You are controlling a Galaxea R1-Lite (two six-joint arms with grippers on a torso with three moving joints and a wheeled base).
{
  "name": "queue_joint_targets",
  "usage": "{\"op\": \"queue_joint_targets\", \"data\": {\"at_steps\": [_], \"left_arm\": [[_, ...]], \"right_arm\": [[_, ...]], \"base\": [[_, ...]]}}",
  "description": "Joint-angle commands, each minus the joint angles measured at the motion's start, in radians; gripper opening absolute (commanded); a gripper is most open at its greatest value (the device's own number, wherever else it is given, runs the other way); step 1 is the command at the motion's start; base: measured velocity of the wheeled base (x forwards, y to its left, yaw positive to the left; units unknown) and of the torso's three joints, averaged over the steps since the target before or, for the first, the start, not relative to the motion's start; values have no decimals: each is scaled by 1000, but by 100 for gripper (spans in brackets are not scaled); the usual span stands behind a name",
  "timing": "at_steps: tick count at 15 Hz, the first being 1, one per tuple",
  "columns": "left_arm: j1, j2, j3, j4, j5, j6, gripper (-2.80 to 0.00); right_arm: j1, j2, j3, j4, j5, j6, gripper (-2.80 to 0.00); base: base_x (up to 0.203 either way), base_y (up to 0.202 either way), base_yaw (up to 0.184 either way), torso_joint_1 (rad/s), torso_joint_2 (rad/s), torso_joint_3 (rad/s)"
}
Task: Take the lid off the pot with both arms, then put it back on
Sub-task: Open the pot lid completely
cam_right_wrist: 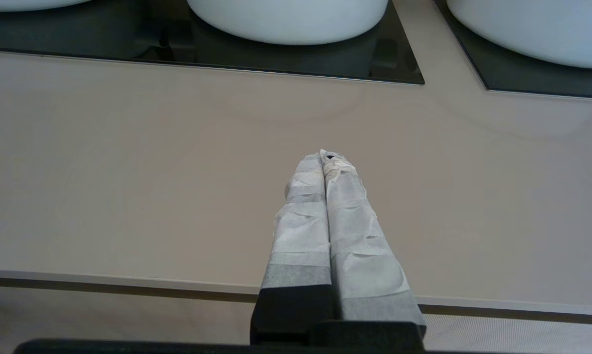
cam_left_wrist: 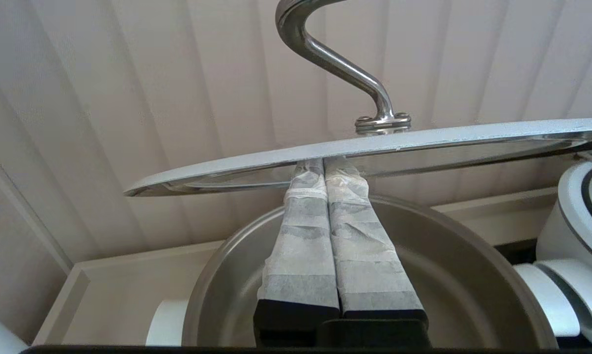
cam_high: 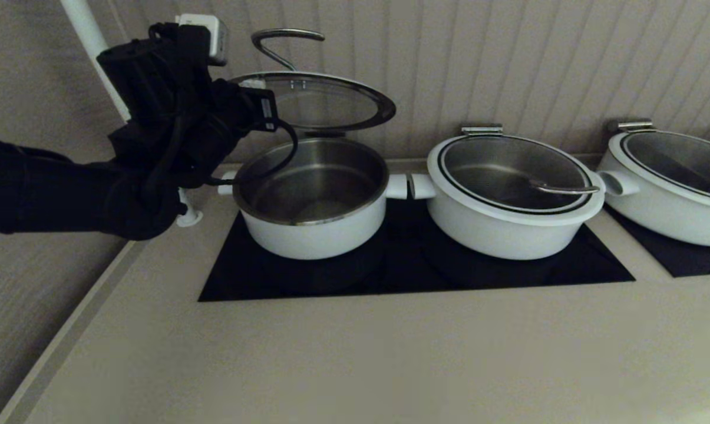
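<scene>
The deep white pot stands open on the left of the black cooktop. Its glass lid hangs raised above it, the far edge low near the pot's back rim, the steel wire handle on top. My left gripper is at the lid's left edge. In the left wrist view its taped fingers are pressed together, and the gripper rests its tips under the lid's rim, over the pot's steel inside. My right gripper is shut and empty over the bare counter, out of the head view.
Two wider white pots with lids on stand to the right, the nearer one's side handle almost touching the deep pot's. A ribbed wall rises close behind. The counter's left edge and a white pole are beside my left arm.
</scene>
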Motion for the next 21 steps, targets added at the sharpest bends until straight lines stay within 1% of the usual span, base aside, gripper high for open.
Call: {"op": "queue_joint_targets", "data": {"at_steps": [1,2,4,6,9,13,16,21], "left_arm": [[0,31,-8,-4,1,0,-280],[0,41,-8,-9,1,-2,-280],[0,75,-14,-89,0,1,-280],[0,100,-44,-119,0,3,-280],[0,115,-86,-121,0,3,-280],[0,147,-190,-119,0,5,-280],[0,172,-252,-119,-2,24,-280],[0,205,-308,-121,0,30,-280]], "right_arm": [[0,0,0,0,1,-1,-280],[0,0,0,0,1,-1,-280],[0,0,0,0,1,-1,-280],[0,0,0,0,1,-1,-280],[0,0,0,0,1,-1,-280],[0,0,0,0,1,-1,-280],[0,0,0,0,1,-1,-280],[0,0,0,0,1,-1,-280]], "base": [[0,0,0,0,0,0],[0,0,0,0,0,0],[0,0,0,0,0,0],[0,0,0,0,0,0],[0,0,0,0,0,0],[0,0,0,0,0,0],[0,0,0,0,0,0],[0,0,0,0,0,0]]}}
